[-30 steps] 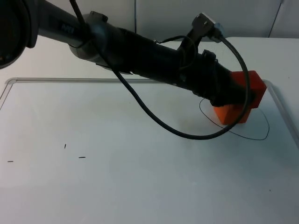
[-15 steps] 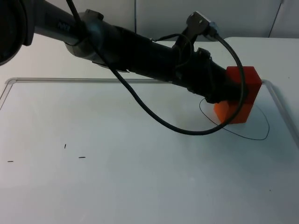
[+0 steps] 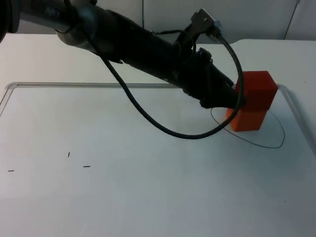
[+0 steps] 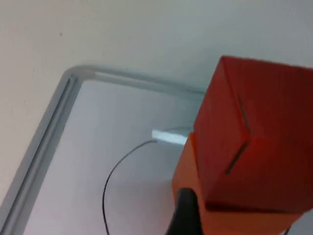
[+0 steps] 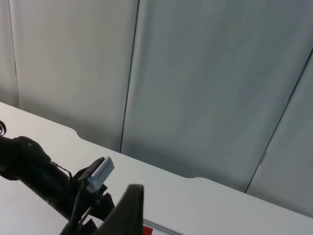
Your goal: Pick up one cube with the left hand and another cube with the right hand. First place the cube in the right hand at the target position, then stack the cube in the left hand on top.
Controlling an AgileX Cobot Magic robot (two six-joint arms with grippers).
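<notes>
A red and an orange cube stand stacked at the right of the table, inside the drawn oval (image 3: 269, 140) that marks the target: the top cube (image 3: 256, 90) sits on the bottom cube (image 3: 247, 120), a little askew, its edges not quite lined up with the one beneath. The bottom cube rests on the oval's far part, close to the raised border (image 3: 291, 101) that frames the work area. The left gripper (image 3: 231, 101) reaches across the table from the far left and sits at the left face of the stack, level with the seam between the two cubes; whether its fingers are parted or closed on the top cube I cannot tell, since the arm hides them. In the left wrist view the top cube (image 4: 259, 137) looms close with the bottom cube (image 4: 190, 171) under it, which suggests the gripper is right at the stack, either letting go or just clear of it. The right arm waits, raised and aimed at the grey wall (image 5: 195, 73). Judged from the stack, both placements look done; what remains is for the left arm to withdraw without nudging the upper cube.
</notes>
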